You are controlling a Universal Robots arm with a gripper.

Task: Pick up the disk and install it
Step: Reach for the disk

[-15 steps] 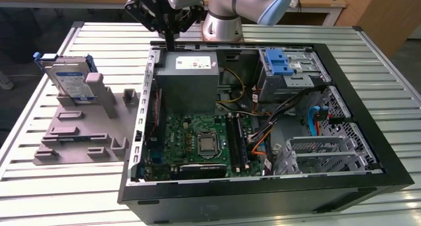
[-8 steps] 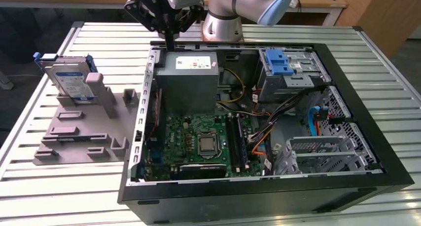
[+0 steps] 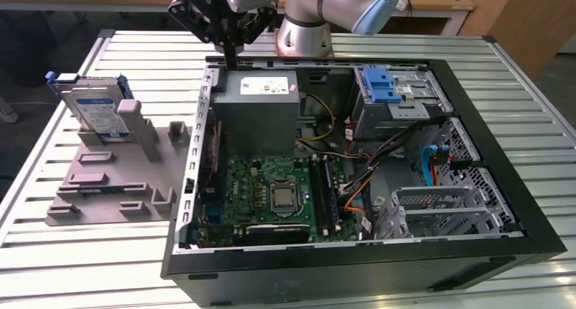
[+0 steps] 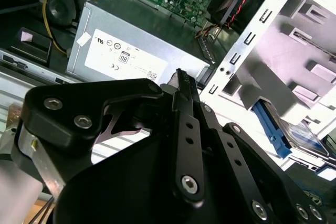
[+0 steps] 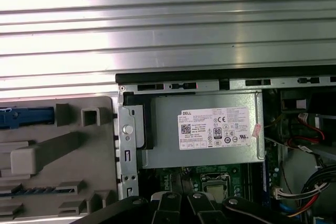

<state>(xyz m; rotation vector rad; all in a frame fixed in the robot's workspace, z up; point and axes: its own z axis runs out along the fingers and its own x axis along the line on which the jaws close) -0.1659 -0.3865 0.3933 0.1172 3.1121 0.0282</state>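
The claw [image 3: 231, 61], shut on nothing, hangs above the far edge of the computer case [image 3: 360, 268], while the disk [image 3: 97, 110] stands on end in a grey rack [image 3: 99, 187], well toward the exterior view's left.

The exterior view looks down at a slant from well back, taking in most of the table [image 3: 504, 86] and the open computer case [image 3: 360, 256]. Both wrist views sit close above the case's grey power supply [image 5: 205, 129] [image 4: 131, 51], the first looking straight down, the second aslant past the gripper [image 4: 181, 77].
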